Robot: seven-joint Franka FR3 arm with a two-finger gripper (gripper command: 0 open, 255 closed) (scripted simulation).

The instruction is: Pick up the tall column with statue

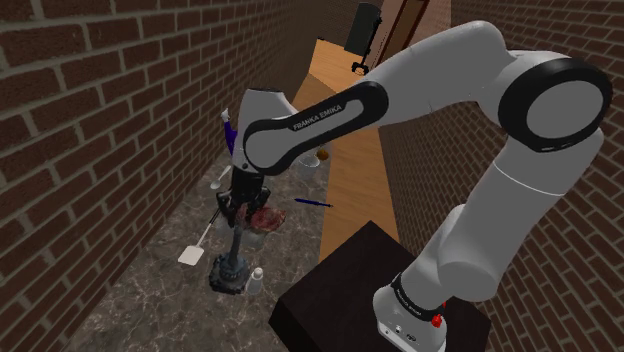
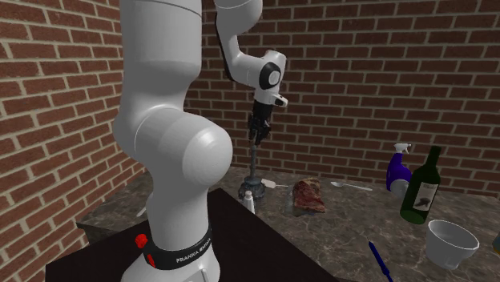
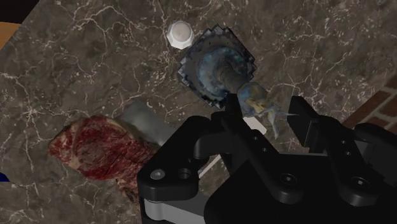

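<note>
While the tall column (image 3: pixel 216 63) stands on the table (image 3: pixel 83 70), my fingers (image 3: pixel 305 121) sit spread around its statue (image 3: pixel 257 100), not clamped; I judge closing and lifting remain.

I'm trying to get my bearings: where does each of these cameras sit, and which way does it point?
Shoulder view: beside and behind the dark stand, looking down along the marble counter; nearly the whole white arm shows.
Second exterior view: behind the arm's base, facing the brick wall; the arm's lower links loom near.
Wrist view: on the hand, looking down onto the column with statue; the black jaws show, apart.
Shared by all: column, raw meat, small white bottle.
</note>
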